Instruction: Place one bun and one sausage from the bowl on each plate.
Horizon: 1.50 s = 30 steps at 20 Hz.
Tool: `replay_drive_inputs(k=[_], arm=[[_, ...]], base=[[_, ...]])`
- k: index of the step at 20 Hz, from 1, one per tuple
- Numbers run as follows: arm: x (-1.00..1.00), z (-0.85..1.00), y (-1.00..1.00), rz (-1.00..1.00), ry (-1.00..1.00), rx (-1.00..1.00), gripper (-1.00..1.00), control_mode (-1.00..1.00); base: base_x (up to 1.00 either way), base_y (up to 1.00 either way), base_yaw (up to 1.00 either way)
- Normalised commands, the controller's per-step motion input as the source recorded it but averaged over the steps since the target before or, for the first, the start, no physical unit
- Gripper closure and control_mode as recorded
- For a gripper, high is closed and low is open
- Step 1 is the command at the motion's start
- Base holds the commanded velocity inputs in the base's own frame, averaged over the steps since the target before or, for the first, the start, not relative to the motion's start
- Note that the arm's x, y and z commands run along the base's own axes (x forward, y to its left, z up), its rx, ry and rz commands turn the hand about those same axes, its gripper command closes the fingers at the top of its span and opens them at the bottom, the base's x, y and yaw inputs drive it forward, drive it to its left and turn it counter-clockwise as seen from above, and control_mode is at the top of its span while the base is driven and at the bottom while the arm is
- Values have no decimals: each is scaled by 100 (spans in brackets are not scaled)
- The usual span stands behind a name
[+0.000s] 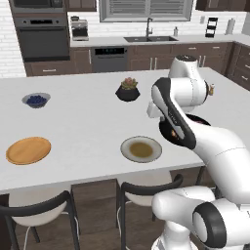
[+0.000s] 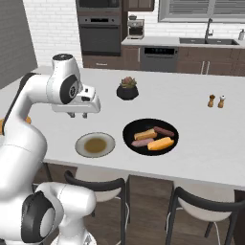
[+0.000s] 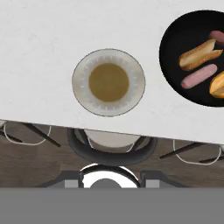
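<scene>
The wide black bowl (image 2: pixel 132 128) sits on the white counter, and the hand view shows it at the upper right (image 3: pixel 174 49). It holds two buns (image 2: pixel 145 134) (image 2: pixel 161 143) and two sausages (image 2: pixel 164 130) (image 2: pixel 142 142). Left of it lies the pale grey plate with a brown centre (image 2: pixel 95 144) (image 1: pixel 141 149) (image 3: pixel 108 82), bare. The orange wood plate (image 1: pixel 28 150) lies far to the left, also bare. My gripper (image 2: pixel 78 115) hangs open and empty above the counter, just beyond the grey plate and left of the bowl.
A black plant pot (image 1: pixel 128 91) stands mid-counter, and a small grey bowl of blue berries (image 1: pixel 36 100) sits at the far left. Salt and pepper shakers (image 2: pixel 216 101) stand right of the bowl. Dark-backed stools (image 2: pixel 95 184) line the counter's near edge.
</scene>
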Motion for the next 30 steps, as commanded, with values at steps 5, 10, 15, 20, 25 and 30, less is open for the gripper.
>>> replay_drive_inputs(k=[5, 10, 15, 20, 25, 30], arm=[[-28, -6, -41, 0, 0, 2, -100, -100], [-25, 0, -100, -11, 6, 5, -100, -100], [0, -4, -97, -23, 12, 1, -100, -100], [8, -18, -68, -21, 7, 0, -100, -100], [31, -23, -55, -14, 4, 0, -100, -100], [53, -36, -41, -5, 1, 0, -100, -100]], base=[[0, 0, 0], [0, 0, 0], [0, 0, 0], [0, 0, 0], [0, 0, 0], [0, 0, 0]])
